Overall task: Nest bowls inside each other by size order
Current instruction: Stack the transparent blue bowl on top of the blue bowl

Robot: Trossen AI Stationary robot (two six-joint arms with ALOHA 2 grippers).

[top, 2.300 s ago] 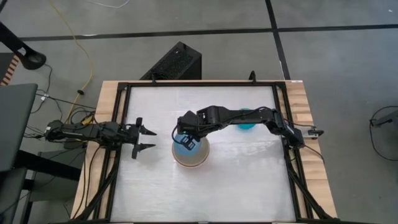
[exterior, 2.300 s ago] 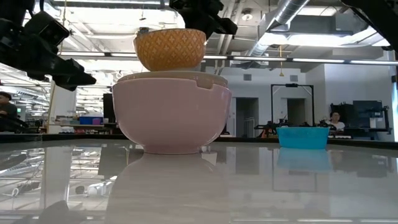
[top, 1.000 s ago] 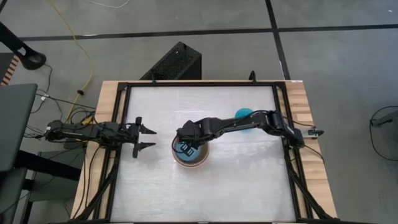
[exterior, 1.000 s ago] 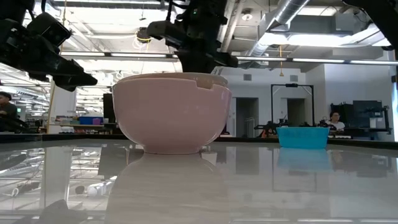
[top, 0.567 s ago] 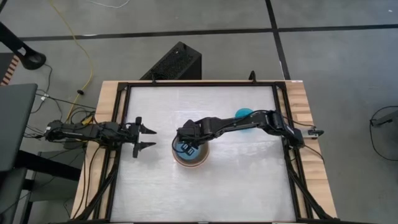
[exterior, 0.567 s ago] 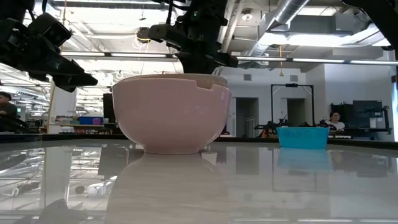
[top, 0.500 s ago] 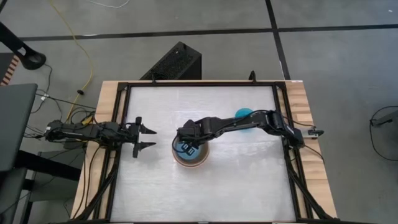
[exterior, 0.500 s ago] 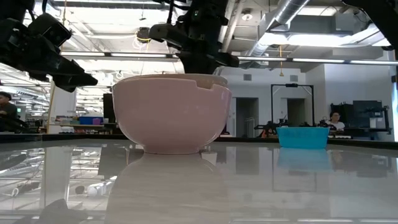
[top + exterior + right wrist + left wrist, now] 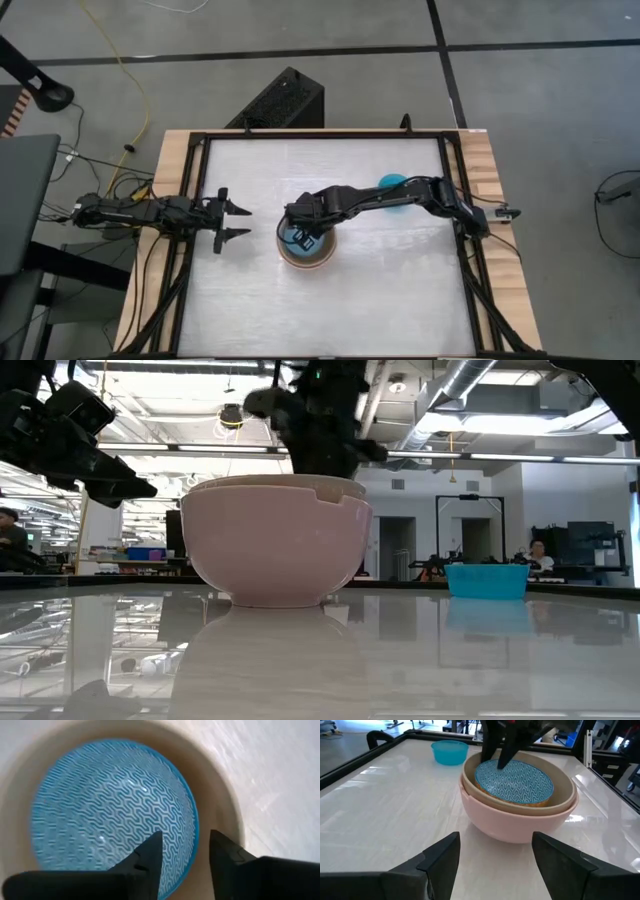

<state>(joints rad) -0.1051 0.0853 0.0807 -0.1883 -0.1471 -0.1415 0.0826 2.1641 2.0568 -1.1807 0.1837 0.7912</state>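
Overhead, table-level and both wrist cameras all share the stacked bowls (image 9: 304, 250).

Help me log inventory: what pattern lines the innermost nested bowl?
White zigzags on light blue bowl; right wrist view shows it best.

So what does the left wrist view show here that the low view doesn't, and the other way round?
Only the left wrist view shows the inside of the stack: the light blue patterned bowl sits nested in the grey-beige bowl, with the left gripper's fingers spread open, short of the stack. Only the low view shows the bowls side-on, where the blue bowl is hidden below the rim, plus the room behind with a seated person. Both show the salmon-pink bowl at the outside, the small teal bowl standing apart, and the right gripper above the stack.
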